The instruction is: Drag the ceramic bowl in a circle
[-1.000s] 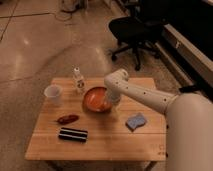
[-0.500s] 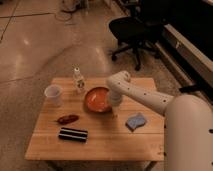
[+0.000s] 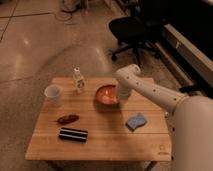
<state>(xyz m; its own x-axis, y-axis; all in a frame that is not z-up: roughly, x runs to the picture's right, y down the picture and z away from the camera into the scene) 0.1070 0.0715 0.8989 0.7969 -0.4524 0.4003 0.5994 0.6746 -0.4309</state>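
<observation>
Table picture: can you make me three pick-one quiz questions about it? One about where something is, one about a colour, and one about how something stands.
1. Where is the gripper? A on the floor; B at the ceramic bowl's right rim; C high in the air.
2. What colour is the cloth? A blue; B green; C yellow.
3. How is the bottle? A lying flat; B upside down; C standing upright.
Answers: B, the arm's end meets the bowl's right edge; A, it looks pale blue; C, its narrow top points up.

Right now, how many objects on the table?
6: cup left, bottle back, ceramic bowl centre with gripper at its right rim, red item and black packet front-left, blue cloth right.
</observation>
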